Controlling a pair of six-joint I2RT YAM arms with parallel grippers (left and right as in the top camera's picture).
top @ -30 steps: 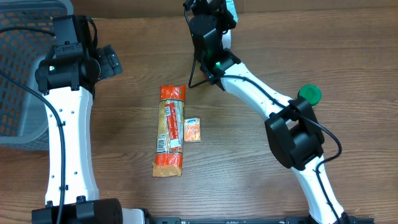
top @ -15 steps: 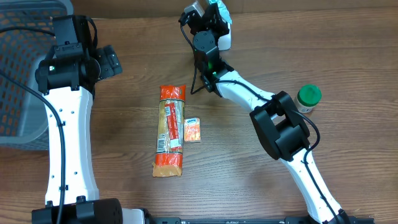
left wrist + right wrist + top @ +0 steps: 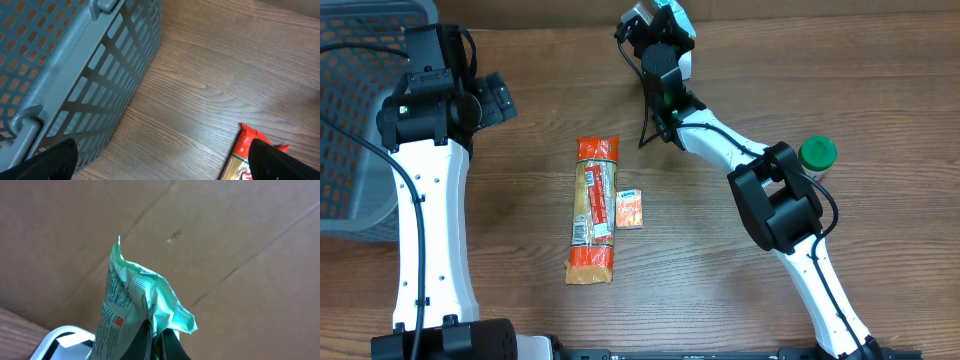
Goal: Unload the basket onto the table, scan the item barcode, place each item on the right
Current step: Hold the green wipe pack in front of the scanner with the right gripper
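Pinching shut, the right gripper [image 3: 157, 344] has its two dark fingers closed on the bottom edge of a mint-green packet [image 3: 131, 307] — that's the item for the barcode job. It sticks straight up out of the jaws, crinkled top edge highest, with small print and a little red mark on the face to the left of the fingers. Just below-left of the jaws there's a white and grey thing [image 3: 64, 339], and I honestly can't tell what it is. Behind the packet it's all brown cardboard [image 3: 225, 240] with creases. Seen from above, that gripper sits up at the far edge of the table [image 3: 880, 80], arm stretched out long.

Over on the other side the left gripper [image 3: 162, 165] is the opposite — jaws spread wide, one black fingertip in each bottom corner of its own camera, nothing between them but wood grain. Off to the left of those jaws is the slatted wall of a grey basket [image 3: 85, 75], close beside. To the right of them is the orange end of a long snack pack [image 3: 246, 150] lying flat on the wood. A small orange packet [image 3: 630, 209] lies just beside that long pack, on the side toward the right arm. A green-lidded jar [image 3: 817, 153] stands next to the right arm's elbow, well apart from both sets of jaws.
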